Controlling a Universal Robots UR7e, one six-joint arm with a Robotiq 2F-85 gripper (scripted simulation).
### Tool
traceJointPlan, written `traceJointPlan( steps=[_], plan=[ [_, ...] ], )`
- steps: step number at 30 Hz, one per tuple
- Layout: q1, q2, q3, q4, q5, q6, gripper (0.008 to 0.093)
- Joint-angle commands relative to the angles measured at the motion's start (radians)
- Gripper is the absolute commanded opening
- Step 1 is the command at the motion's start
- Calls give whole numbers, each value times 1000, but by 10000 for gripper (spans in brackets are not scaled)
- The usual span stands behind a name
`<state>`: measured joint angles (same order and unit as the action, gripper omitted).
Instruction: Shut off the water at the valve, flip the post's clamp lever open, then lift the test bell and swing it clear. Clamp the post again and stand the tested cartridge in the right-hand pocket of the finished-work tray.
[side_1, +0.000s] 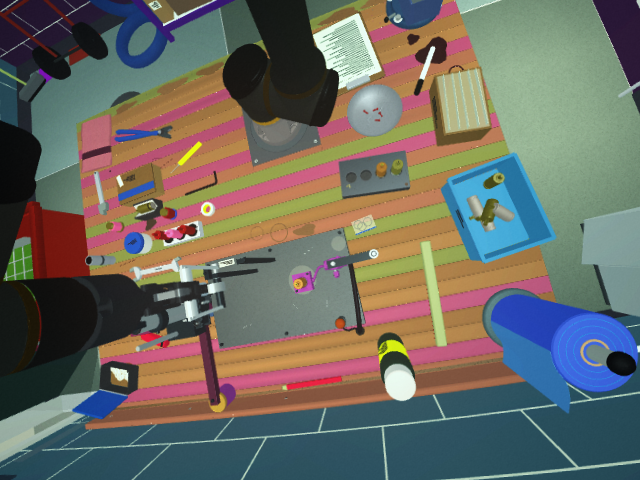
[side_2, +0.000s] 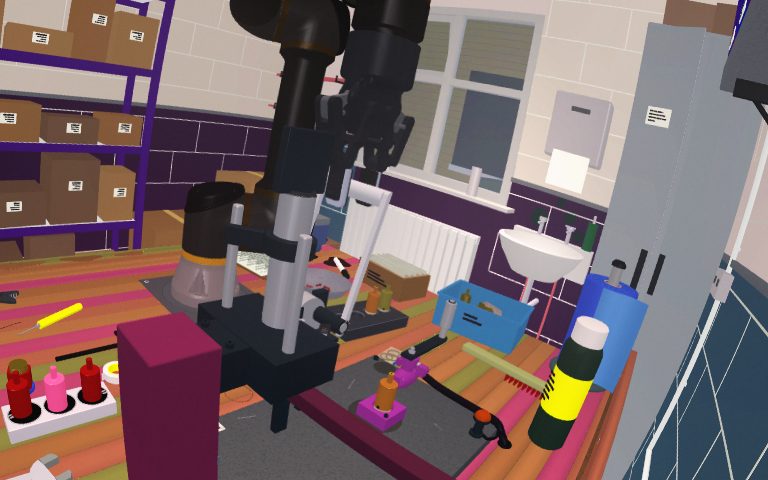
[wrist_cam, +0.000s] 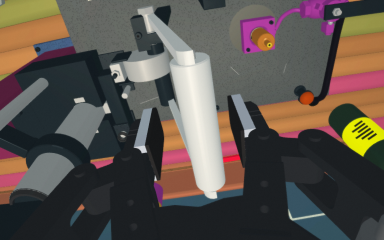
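Note:
On the grey test plate the post (side_2: 286, 249) rises at the left edge, and its white clamp lever (side_2: 362, 249) stands raised, its round handle (wrist_cam: 198, 121) lying between the fingers of my open gripper (wrist_cam: 195, 133), which holds nothing. The orange cartridge (side_2: 387, 391) stands upright in its magenta fixture (side_1: 301, 282) at the plate's middle. The valve's black lever with a white knob (side_1: 373, 253) lies to the right of the fixture. The test bell and its arm (side_2: 300, 164) sit high on the post, swung off to the side of the cartridge. The grey finished-work tray (side_1: 374, 173) holds two cartridges in its right-hand pockets.
A blue bin (side_1: 496, 206) with parts sits at the bench's right edge. A yellow-banded bottle (side_1: 395, 364) stands near the front edge, beside a black hose with an orange knob (side_1: 340, 323). A maroon block (side_2: 170, 396) stands in front of the post.

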<state>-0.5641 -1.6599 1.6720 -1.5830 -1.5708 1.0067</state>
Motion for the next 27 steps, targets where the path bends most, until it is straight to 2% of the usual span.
traceJointPlan(
  steps=[1,12,27],
  plan=[
    [0,0,0,0,0,0,480],
    [0,0,-22,21,0,0,480],
    [0,6,-139,131,0,0,480]
  ],
)
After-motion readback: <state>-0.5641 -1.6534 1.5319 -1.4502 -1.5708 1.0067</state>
